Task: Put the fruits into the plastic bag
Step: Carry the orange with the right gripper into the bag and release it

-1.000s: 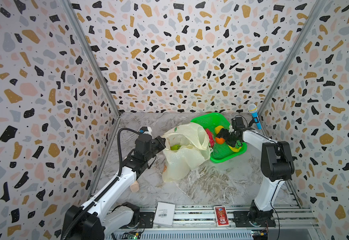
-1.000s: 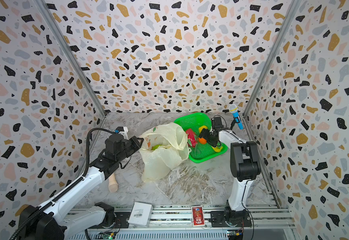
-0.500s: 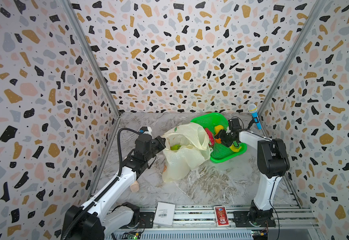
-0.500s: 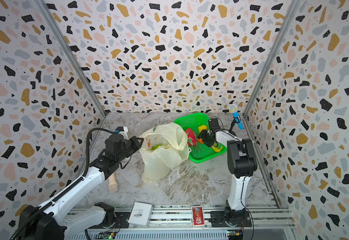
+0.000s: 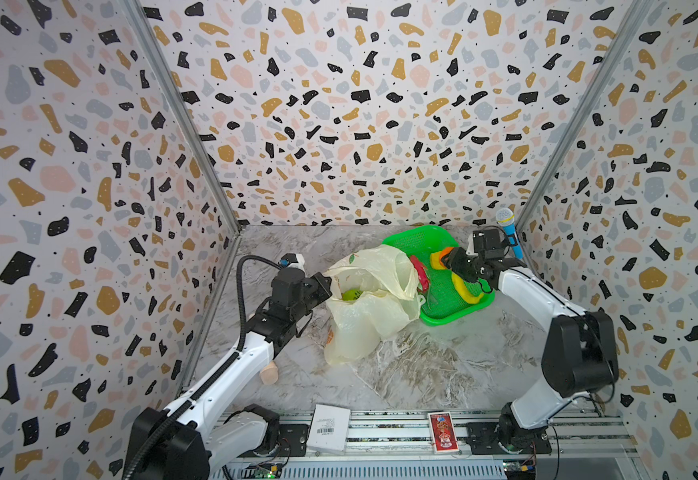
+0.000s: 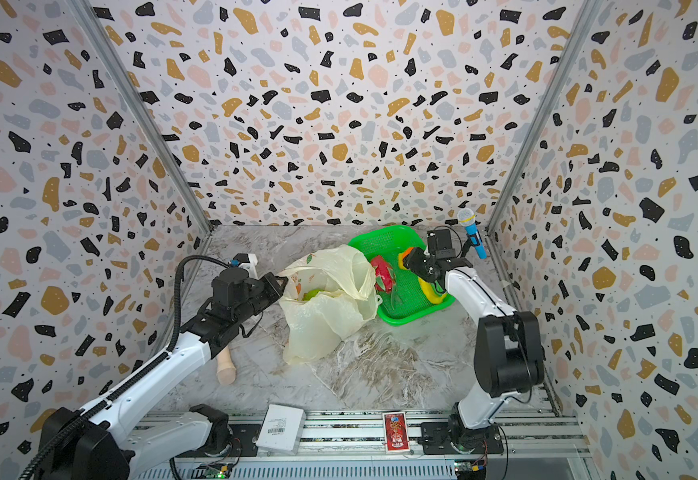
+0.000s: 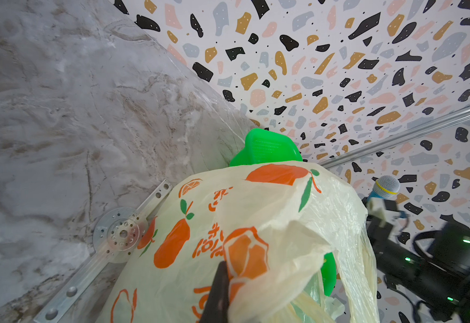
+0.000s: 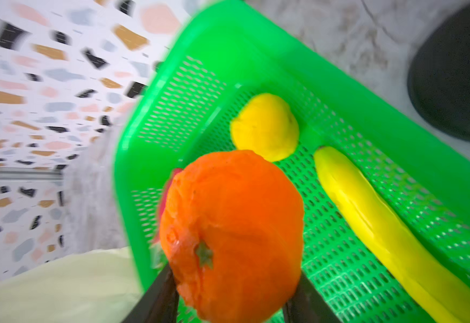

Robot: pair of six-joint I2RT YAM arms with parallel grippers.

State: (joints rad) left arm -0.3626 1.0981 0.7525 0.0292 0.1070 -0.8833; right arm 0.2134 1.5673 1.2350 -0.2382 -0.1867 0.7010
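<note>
R grip (image 8: 235, 282) clamped on orange (image 8: 231, 223): lift clear of basket (image 8: 256, 42) rim, release low over bag (image 5: 364, 324) mouth. L grip (image 5: 325, 287) pinched on bag rim; hold it wide.

Three terrazzo-print walls box the scene in both top views, white panels speckled with black, ochre, pink and grey chips: the back wall (image 5: 360, 104) at 12 o'clock, one side wall (image 5: 48, 208) at 9, the opposite side wall (image 5: 671, 187) at 3. Silver metal posts (image 5: 181, 120) run down both rear corners. The tabletop (image 5: 422, 365) is grey-brown and marble-patterned, evenly lit with a soft sheen. Slotted aluminium rails (image 5: 397, 432) edge it at 6 o'clock
</note>
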